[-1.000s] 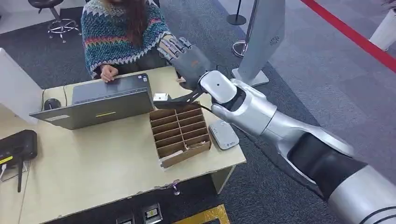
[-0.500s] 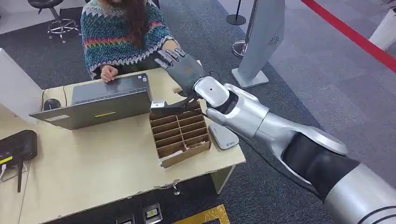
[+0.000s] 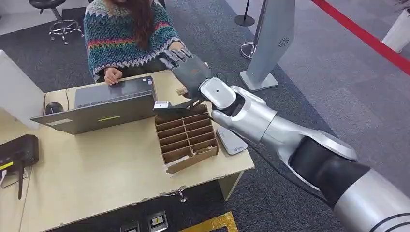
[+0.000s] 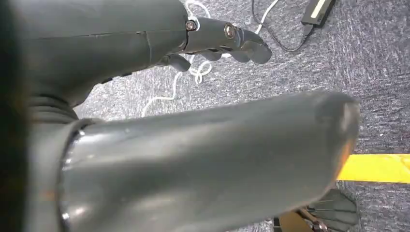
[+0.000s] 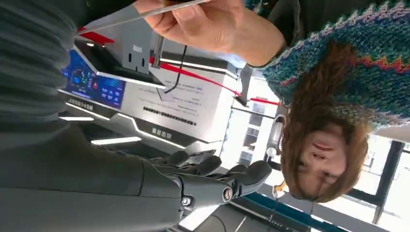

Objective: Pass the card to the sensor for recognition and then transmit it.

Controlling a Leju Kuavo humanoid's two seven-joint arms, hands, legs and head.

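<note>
Presently the right hand (image 3: pixel 189 72), reaching toward the person (image 3: pixel 126 34) at twelve o'clock, pinches the card (image 3: pixel 167 105) beyond the cardboard divider box (image 3: pixel 186 137); that light thumb pinch could let it slip before handover.

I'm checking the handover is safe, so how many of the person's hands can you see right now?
2. One hand rests on the table behind the laptop; the other hand is raised just beyond the robot's right hand, partly hidden by it.
</note>
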